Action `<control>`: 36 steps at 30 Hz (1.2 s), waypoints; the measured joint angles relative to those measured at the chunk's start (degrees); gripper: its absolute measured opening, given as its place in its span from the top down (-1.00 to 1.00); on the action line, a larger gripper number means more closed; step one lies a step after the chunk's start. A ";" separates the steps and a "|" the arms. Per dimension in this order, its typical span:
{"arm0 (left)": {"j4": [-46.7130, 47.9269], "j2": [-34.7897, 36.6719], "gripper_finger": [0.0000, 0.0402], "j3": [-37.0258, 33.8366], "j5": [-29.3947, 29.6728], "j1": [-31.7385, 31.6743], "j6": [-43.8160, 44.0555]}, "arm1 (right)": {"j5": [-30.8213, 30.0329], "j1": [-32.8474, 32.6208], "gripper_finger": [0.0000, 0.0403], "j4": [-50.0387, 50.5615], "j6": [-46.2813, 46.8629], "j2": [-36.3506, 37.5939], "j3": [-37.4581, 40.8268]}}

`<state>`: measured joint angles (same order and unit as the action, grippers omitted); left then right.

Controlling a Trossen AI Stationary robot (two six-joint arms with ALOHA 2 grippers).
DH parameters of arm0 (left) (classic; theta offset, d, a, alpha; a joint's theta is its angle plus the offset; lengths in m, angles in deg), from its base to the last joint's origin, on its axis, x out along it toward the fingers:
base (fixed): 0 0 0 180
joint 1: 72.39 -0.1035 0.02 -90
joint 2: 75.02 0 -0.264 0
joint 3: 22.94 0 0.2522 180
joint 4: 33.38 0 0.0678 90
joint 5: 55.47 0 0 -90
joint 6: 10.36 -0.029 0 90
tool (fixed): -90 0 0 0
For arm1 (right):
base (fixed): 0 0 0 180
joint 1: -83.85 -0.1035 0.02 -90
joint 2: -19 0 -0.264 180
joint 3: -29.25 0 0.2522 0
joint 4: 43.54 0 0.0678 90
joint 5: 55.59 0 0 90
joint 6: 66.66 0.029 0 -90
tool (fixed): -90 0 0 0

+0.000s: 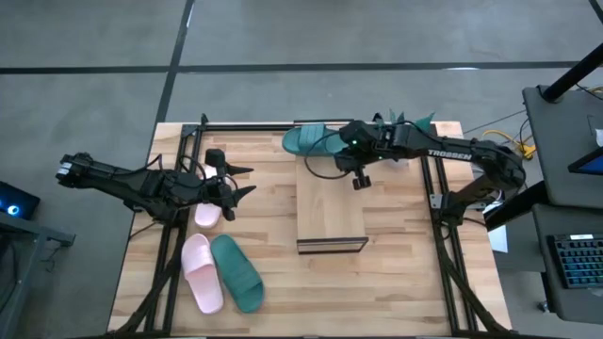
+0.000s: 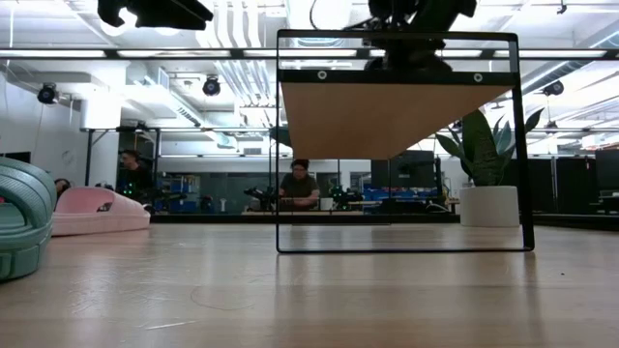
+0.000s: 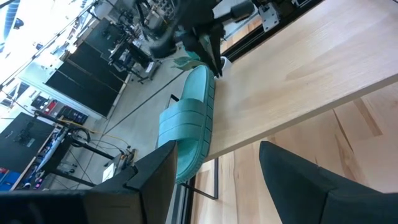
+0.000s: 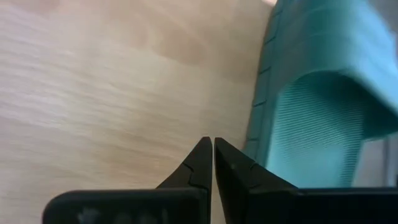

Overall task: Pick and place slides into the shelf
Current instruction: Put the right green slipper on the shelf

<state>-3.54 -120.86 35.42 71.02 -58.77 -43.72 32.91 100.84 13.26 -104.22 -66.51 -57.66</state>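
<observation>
Spanning the butcher-block table, a light-wood shelf; right pincer seemingly closed, empty, beside a teal slide.

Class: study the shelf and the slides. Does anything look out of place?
Yes. One teal slide lies crosswise at the far end of the shelf top, overhanging its edge, beside the right pincer. The left pincer hovers apart.

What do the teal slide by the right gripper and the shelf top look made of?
Teal slide: looks like matte moulded rubber or foam, with a ribbed strap and footbed. Shelf: pale wood plank with visible grain on a thin dark frame, probably metal.
</observation>
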 joint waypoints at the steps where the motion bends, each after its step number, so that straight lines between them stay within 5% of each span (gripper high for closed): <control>1: 0.00 0.00 -0.06 0.00 0.00 0.01 -0.01 | -0.04 0.00 0.96 0.01 -0.20 -0.51 0.10; 14: 0.74 0.00 -0.06 0.00 0.00 -0.01 0.03 | -7.28 0.60 0.96 -0.11 -1.93 -2.28 0.14; 36: 1.73 0.00 -0.06 0.00 0.00 -0.01 0.10 | -7.55 5.33 0.96 -1.66 -3.23 -2.17 0.16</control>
<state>-1.81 -120.86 35.42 71.02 -58.78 -43.62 25.37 106.18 11.60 -107.45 -68.68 -57.50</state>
